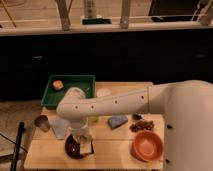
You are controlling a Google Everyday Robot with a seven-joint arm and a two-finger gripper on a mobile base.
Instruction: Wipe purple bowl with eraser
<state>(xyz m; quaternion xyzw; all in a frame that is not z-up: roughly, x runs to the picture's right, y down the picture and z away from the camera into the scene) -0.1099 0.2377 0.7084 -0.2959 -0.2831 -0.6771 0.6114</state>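
Observation:
The purple bowl (74, 147), small, dark and glossy, sits at the front left of the wooden table (115, 150). My gripper (84, 142) hangs from the white arm (107, 105), which reaches in from the right. It is directly over the bowl's right side. It is shut on the eraser (86, 147), a whitish-tan block held upright with its lower end in the bowl. The wrist hides part of the bowl's far rim.
An orange bowl (148, 145) sits at the front right, with brown bits (142, 124) behind it. A blue-grey pad (117, 121) lies mid-table. A metal cup (42, 122) and a pale cloth (60, 128) are at the left. A green tray (70, 95) holding an orange item (58, 84) is at the back left.

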